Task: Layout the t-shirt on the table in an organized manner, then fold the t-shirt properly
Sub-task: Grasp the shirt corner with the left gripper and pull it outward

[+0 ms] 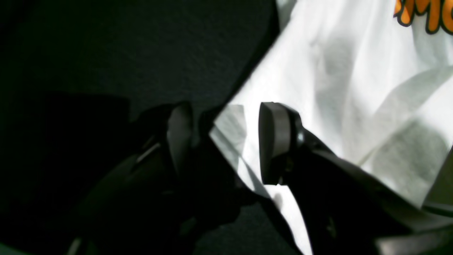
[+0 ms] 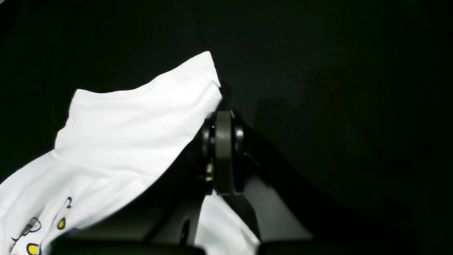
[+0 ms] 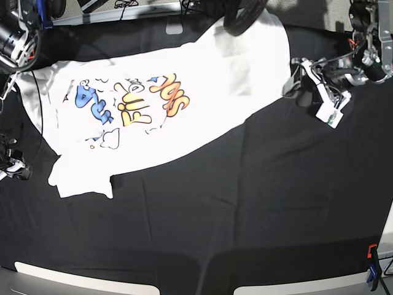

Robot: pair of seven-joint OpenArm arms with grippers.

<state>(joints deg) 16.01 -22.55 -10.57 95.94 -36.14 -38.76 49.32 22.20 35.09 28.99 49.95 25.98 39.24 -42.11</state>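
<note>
The white cotton t-shirt with the colourful cartoon lettering (image 3: 153, 104) lies print-up across the far half of the black-draped desk (image 3: 245, 215), its long axis running from the far-left corner toward the far edge's middle. The left fingers (image 1: 226, 141) stand released astride its hem corner, one over cloth, one over desk. The right fingers (image 2: 223, 152) are clenched near a sleeve edge; whether cloth is pinched, I cannot tell.

The t-shirt (image 3: 202, 80) carries cartoon letters in blue, yellow and orange, but they lie upside down and blurred in the base view; no word can be read with certainty.
</note>
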